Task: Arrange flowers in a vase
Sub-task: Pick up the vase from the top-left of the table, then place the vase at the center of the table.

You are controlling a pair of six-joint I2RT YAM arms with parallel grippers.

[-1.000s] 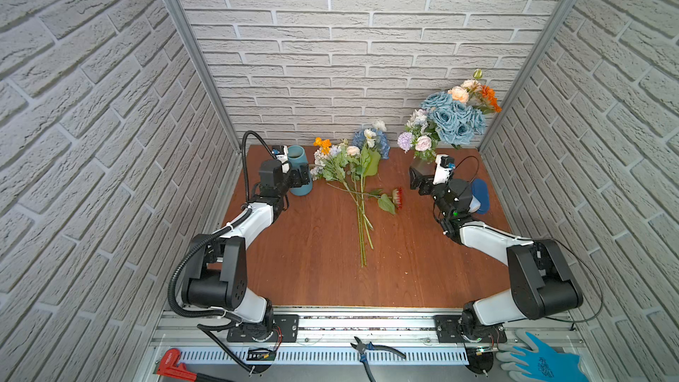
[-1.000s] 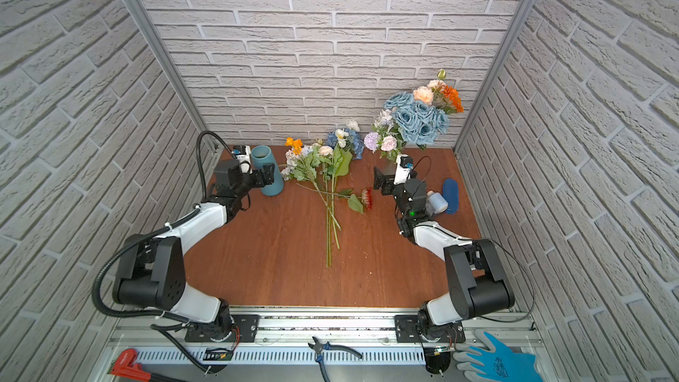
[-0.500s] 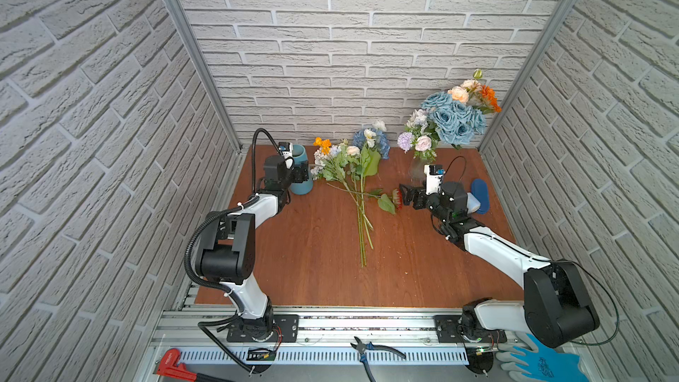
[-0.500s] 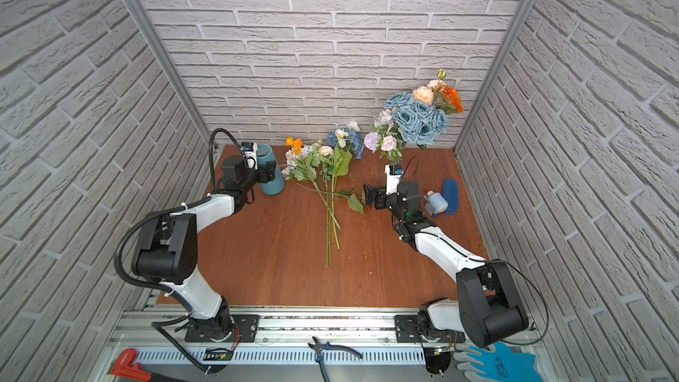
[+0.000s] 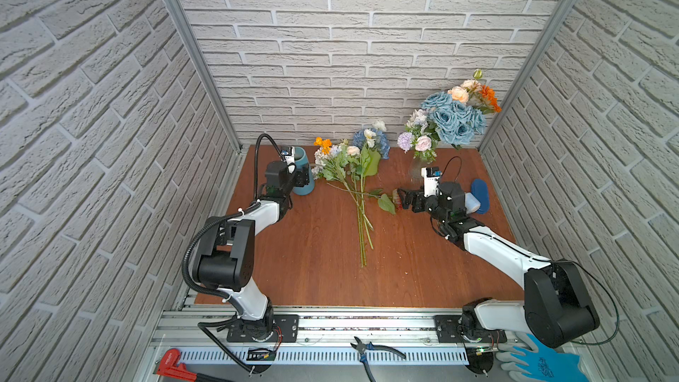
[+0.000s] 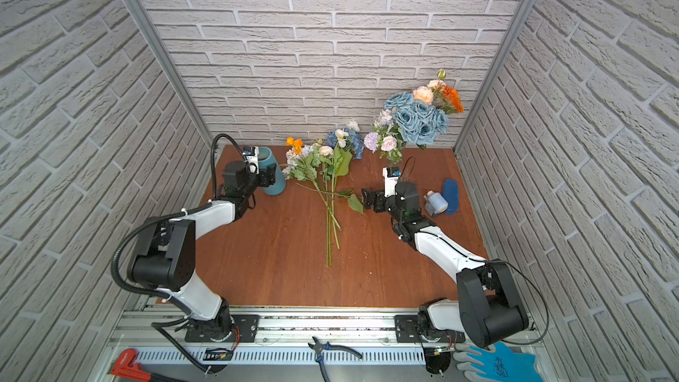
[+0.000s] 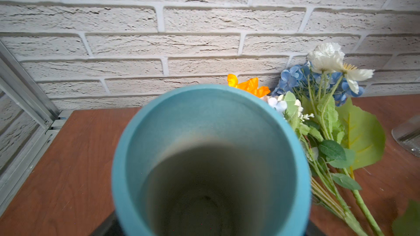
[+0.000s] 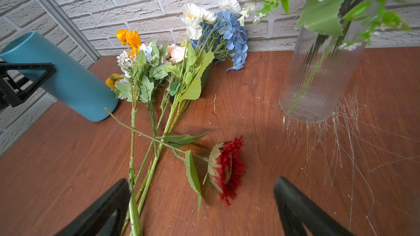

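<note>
An empty teal vase (image 5: pixel 305 163) stands at the back left of the table. My left gripper (image 5: pixel 297 178) is shut on its sides; in the left wrist view its mouth (image 7: pixel 204 114) fills the picture. Loose flowers (image 5: pixel 352 170) lie in a bundle mid-table, stems (image 5: pixel 362 229) pointing to the front. A small red bloom (image 8: pixel 227 169) lies on the wood across them. My right gripper (image 8: pixel 201 180) hovers open well above the table, with that bloom beyond and below its fingers (image 8: pixel 293 196), touching nothing. A clear ribbed vase (image 8: pixel 318 76) behind it holds a full bouquet (image 5: pixel 452 119).
A pale blue spool (image 5: pixel 472 203) and a dark blue oval thing (image 5: pixel 479 192) lie right of my right wrist. Brick walls close in three sides of the table. Pliers (image 5: pixel 371 349), a red wrench (image 5: pixel 171 361) and a blue glove (image 5: pixel 540 363) lie on the front rail.
My left gripper's jaws have narrowed onto the teal vase. My right gripper has moved left and toward the front, down toward the red bloom but still well above the table, still open.
</note>
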